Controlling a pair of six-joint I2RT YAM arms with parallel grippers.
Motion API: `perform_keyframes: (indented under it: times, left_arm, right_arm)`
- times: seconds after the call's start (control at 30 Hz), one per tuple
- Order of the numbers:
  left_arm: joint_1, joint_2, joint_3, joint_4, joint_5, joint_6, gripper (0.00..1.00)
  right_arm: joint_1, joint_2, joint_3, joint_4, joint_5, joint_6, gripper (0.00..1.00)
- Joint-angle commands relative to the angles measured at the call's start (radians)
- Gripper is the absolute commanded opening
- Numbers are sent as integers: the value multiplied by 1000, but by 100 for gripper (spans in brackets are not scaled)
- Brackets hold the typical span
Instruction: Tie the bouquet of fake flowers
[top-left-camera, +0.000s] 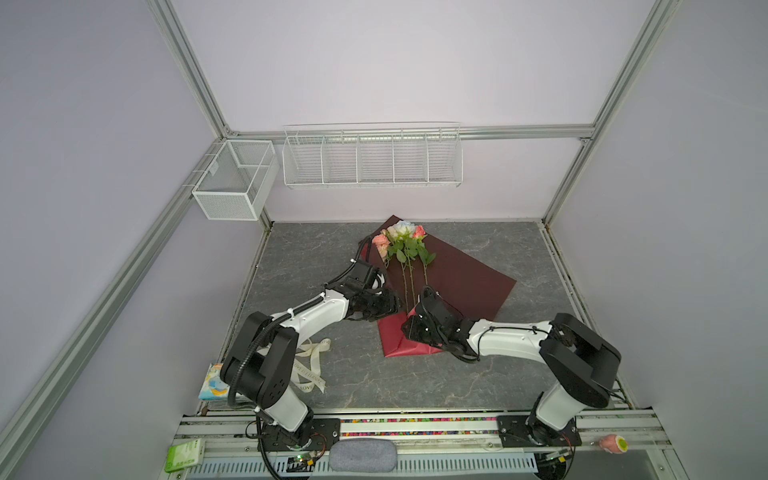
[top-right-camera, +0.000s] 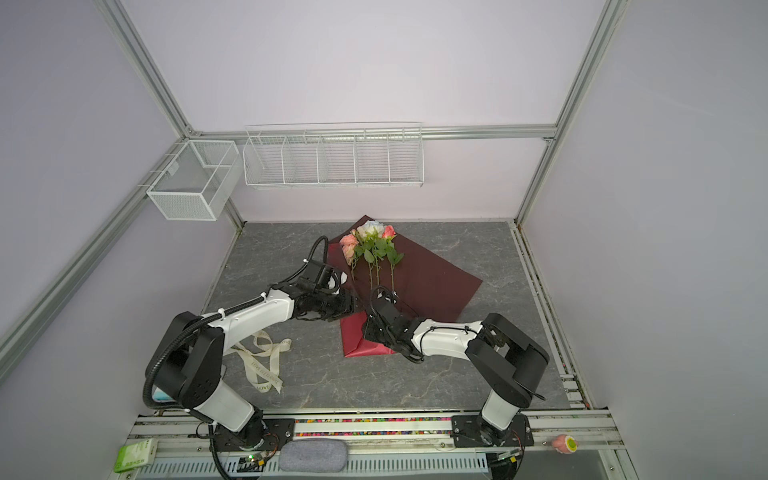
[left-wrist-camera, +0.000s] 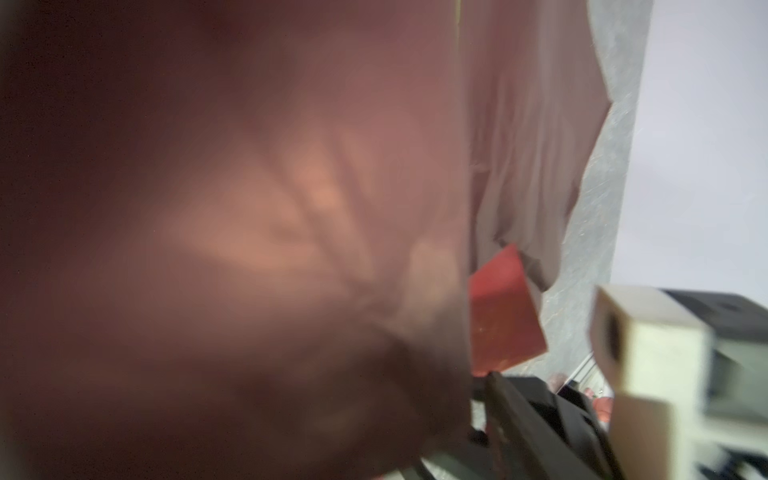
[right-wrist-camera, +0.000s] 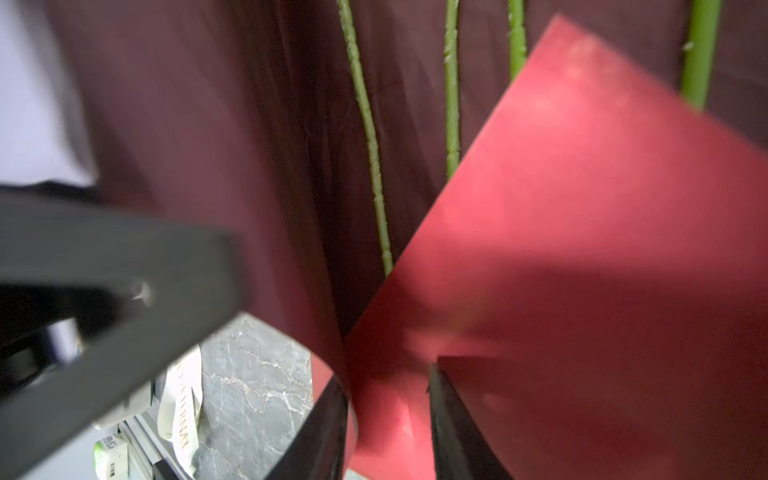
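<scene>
Jaws of the right gripper stood partly apart astride a folded flap of wrapping paper; whether they pinched it could not be told.

The left gripper sat at the sheet's left edge, its opening hidden because translucent paper covered its wrist camera. The bouquet of fake flowers lay on the open sheet toward the back middle of the grey marble-look tabletop, heads to the rear wall, with its thin, knobbly green stems loose side by side. The paper looked smooth and springy, maroon on one face and bright red on the other. In my judgement the flap could slip from hard fingers and spring flat, and the unbound stems could roll apart. The cream printed ribbon lay well apart beside the left arm, so fetching it risked releasing the wrap.
</scene>
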Motion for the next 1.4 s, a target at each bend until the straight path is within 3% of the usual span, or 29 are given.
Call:
perform_keyframes:
  times: [0.0, 0.27, 0.43, 0.53, 0.77, 0.87, 0.97, 1.13, 1.37]
  left_arm:
    - [-6, -121, 51, -78, -49, 40, 77]
    - [-5, -336, -20, -131, -193, 51, 82]
    - [6, -397, -116, -68, -219, 18, 74]
    - [22, -360, -142, -30, -182, -2, 68]
    - [44, -129, -131, 95, 67, -31, 42]
    - [31, -59, -158, 170, 118, -68, 33]
    - [-3, -34, -179, 187, 111, -67, 32]
    - [-30, 15, -256, 265, 99, -116, 27]
    - [-60, 10, -291, 283, 72, -141, 26]
  right_arm:
    - [-21, 8, -10, 5, 7, 50, 39]
    - [-44, 32, 18, 12, -28, 65, 42]
    - [-79, 22, 5, 8, -39, 80, 42]
    - [-84, 19, 16, -10, -48, 71, 42]
    - [-64, -73, 16, -148, 37, 43, 44]
    - [-61, -125, 22, -202, 54, 17, 45]
    - [-46, -192, 34, -259, 72, 16, 44]
    - [-6, -258, 45, -205, 77, 17, 39]
    - [2, -112, 167, -168, -5, -8, 32]
